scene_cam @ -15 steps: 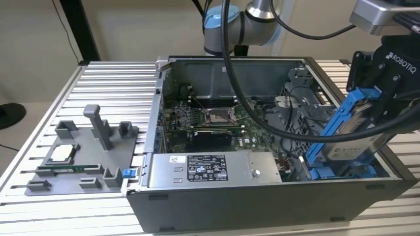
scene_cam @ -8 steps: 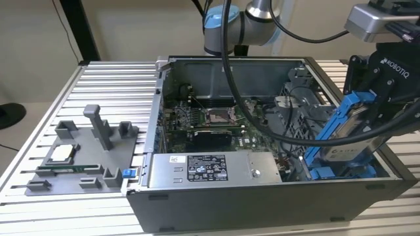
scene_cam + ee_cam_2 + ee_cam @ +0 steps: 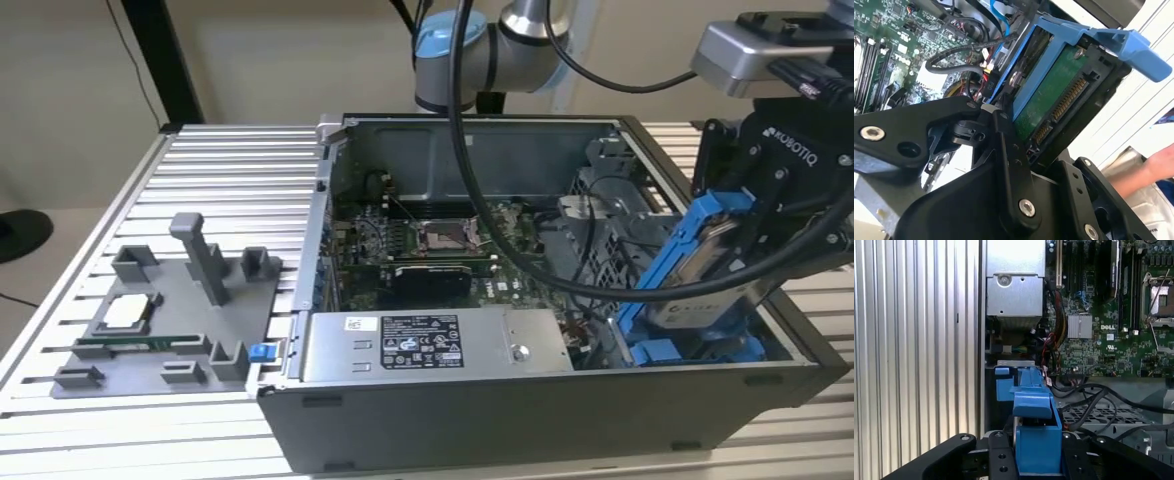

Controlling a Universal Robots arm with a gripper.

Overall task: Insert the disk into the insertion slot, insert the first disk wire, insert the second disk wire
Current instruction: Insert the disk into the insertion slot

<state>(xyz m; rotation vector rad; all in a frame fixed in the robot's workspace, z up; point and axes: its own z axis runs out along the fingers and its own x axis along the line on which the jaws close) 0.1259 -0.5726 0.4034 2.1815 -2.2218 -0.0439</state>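
My gripper (image 3: 731, 240) is shut on the disk (image 3: 687, 280), a drive in a bright blue carrier. I hold it steeply tilted over the open computer case's corner at the exterior view's right. Its lower end hangs just above the insertion slot (image 3: 661, 352), a bay with blue rails and tabs. In the second wrist view the disk (image 3: 1054, 100) shows its green circuit board and connector pins beside a black finger (image 3: 1009, 160). In the first wrist view the blue carrier (image 3: 1036, 437) sits between my fingers, with the slot's blue tabs (image 3: 1004, 385) beyond. Which of the loose black cables (image 3: 1084, 395) are the disk wires I cannot tell.
A grey power-supply box (image 3: 427, 345) with a sticker sits along the case's front wall beside the bay. The motherboard (image 3: 441, 240) covers part of the case floor. A grey fixture (image 3: 174, 310) stands on the ribbed aluminium table at the exterior view's left. A person's hand (image 3: 1159, 170) appears outside the case.
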